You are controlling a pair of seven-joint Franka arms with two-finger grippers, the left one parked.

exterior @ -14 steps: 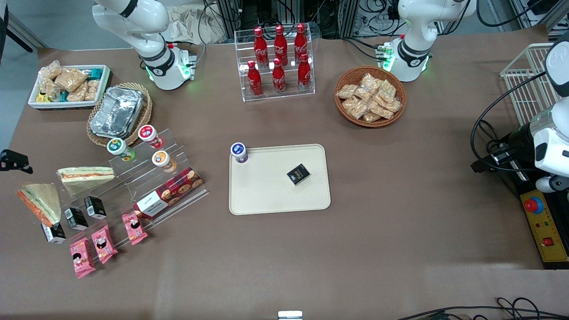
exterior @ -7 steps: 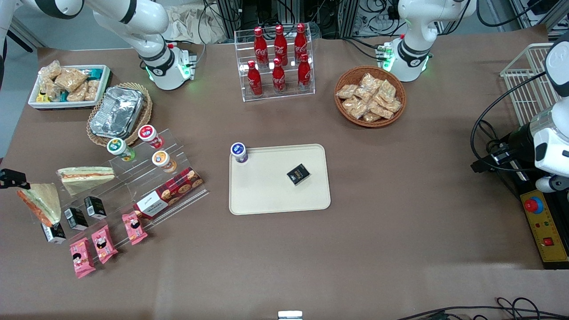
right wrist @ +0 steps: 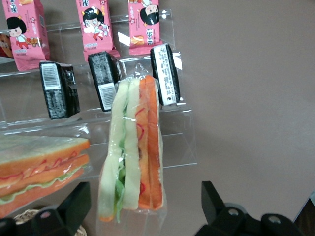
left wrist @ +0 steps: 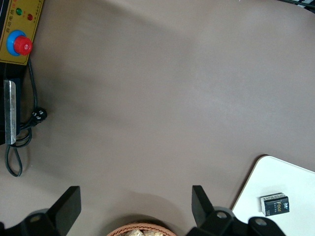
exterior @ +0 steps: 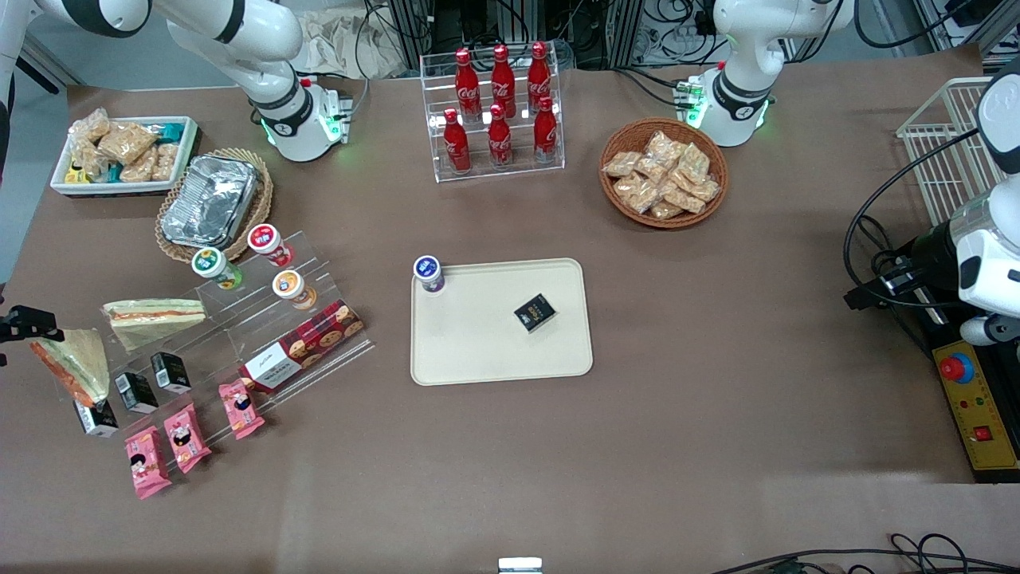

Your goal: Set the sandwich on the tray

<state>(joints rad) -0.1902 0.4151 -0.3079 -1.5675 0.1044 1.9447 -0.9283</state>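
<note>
Right wrist view: gripper (right wrist: 142, 216), fingers (right wrist: 74, 204) apart, above sandwich (right wrist: 132, 147).

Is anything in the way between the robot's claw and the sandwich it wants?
Nothing visible. The gripper hangs open right above the sandwich, which stands on edge on the clear rack; the black boxes sit beside it, not between.

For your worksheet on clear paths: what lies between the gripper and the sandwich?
Nothing: in the right wrist view the open gripper hovers over the sandwich with only air between.
</note>
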